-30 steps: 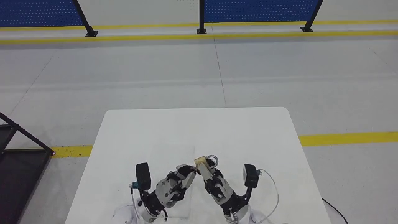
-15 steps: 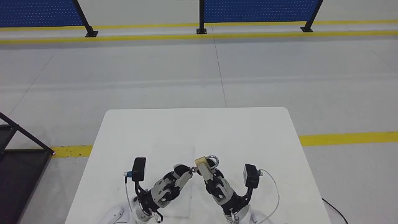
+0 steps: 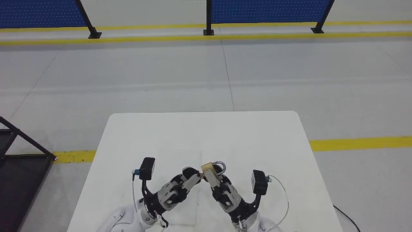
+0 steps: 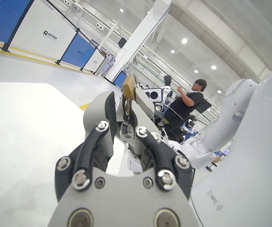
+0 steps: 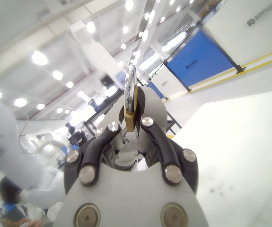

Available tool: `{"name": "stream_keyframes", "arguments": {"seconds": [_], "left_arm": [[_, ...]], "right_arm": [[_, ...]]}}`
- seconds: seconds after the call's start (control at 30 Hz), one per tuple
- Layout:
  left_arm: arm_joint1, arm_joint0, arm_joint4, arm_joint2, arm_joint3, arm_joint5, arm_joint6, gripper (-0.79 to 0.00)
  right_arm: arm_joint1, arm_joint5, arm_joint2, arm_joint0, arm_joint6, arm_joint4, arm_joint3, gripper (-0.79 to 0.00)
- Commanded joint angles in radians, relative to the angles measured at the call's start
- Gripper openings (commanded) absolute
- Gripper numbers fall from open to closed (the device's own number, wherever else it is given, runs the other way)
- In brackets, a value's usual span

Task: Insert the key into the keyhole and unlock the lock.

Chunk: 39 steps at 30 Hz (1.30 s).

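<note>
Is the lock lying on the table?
No, the right gripper holds the lock between its fingers, off the table.

The keyhole is hidden, the lock (image 5: 129,119) partly covered between the fingers of the right gripper (image 5: 130,103). Just beside the lock, the blade of the key (image 4: 126,106) is hidden; from above the key is too small to tell.
</note>
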Motion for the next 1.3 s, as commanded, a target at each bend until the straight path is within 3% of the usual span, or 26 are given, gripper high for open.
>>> {"name": "stream_keyframes", "arguments": {"seconds": [0.0,0.07,0.13,0.6,0.73,0.9,1.2,1.27], "left_arm": [[0.0,-0.002,-0.006,0.002,-0.001,-0.002,-0.006,-0.64],[0.001,-0.004,-0.01,0.004,-0.002,-0.002,-0.009,-0.677],[0.001,-0.005,-0.016,0.006,-0.002,-0.003,-0.012,-0.776],[0.003,-0.006,-0.019,0.005,-0.004,0.004,-0.014,-0.785],[0.002,-0.005,-0.014,0.004,-0.005,0.003,-0.007,-0.785],[0.002,-0.004,-0.011,0.004,-0.004,0.005,-0.004,-0.785],[0.003,-0.003,-0.008,0.001,-0.002,0.005,0.001,-0.785],[0.003,-0.002,-0.007,0.0,-0.003,0.006,0.002,-0.785]], "right_arm": [[0.0,0.002,-0.001,0.001,0.0,0.001,0.001,-0.785],[0.0,0.003,-0.002,0.002,0.002,0.0,0.001,-0.785],[-0.001,0.005,-0.002,0.003,0.002,0.0,0.002,-0.785],[0.0,0.015,-0.002,0.001,0.002,-0.004,0.0,-0.785],[0.001,0.015,0.001,-0.004,0.006,-0.005,-0.004,-0.671],[0.003,0.016,0.004,-0.007,0.007,-0.006,-0.008,-0.619],[0.008,0.008,0.02,-0.019,0.012,-0.001,-0.015,-0.622],[0.009,0.006,0.024,-0.022,0.015,0.001,-0.018,-0.711]]}}
